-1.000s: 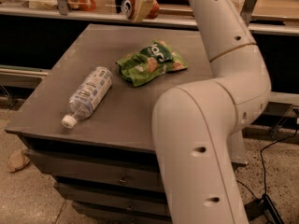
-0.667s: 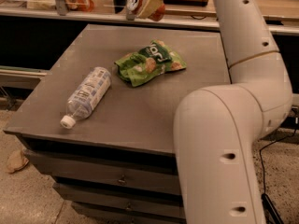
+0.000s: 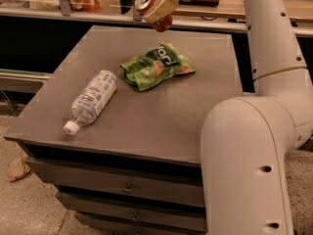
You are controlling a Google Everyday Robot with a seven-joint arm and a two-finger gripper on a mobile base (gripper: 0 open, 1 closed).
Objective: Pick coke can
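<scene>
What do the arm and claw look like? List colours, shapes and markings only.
The arm is glossy off-white, built of thick rounded segments, with a thin tan seam ring at one joint and small dark round holes in the casing. No cables show. The claw, at the top of the view around the coke can, has flat pale-cream fingers.

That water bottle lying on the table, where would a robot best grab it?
Probably around its labelled middle, coming down from above, fingers across its narrow width: the water bottle lies flat on its side, cap toward the table's near left corner. The gripper is up over the far edge, shut on the coke can.
</scene>
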